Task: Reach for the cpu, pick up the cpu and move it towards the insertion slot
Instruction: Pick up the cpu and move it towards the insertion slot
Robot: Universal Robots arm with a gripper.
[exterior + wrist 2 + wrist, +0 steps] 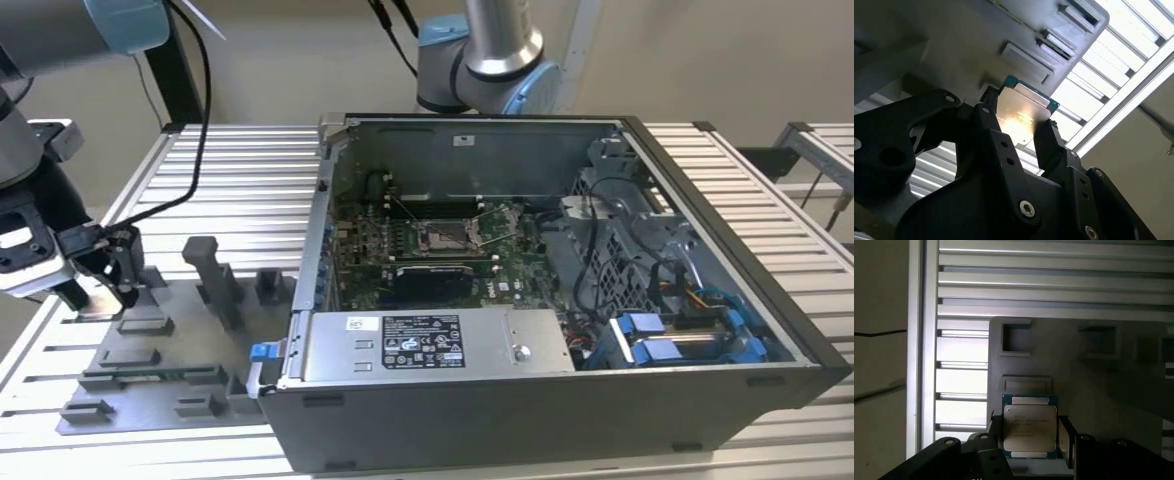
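Case (561, 410) open-topped on the slatted table (227, 170), motherboard (387, 255) and silver power supply (427, 345) inside, insertion slot (441, 237) mid-board, dark centre showing. Well apart, at the exterior view's left: gripper (100, 290) low over the grey fixture tray (147, 385). Closer in, both wrist views: cpu (1029, 427) pinched between the black fingers (995, 432) by two opposite edges, greenish rim peeking out. Second wrist view: glare across the silvery top. First wrist view: square tray recesses (1015, 337) beyond the cpu.

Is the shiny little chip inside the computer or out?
Out. The silvery square chip is clamped in the black gripper over the grey plastic tray.
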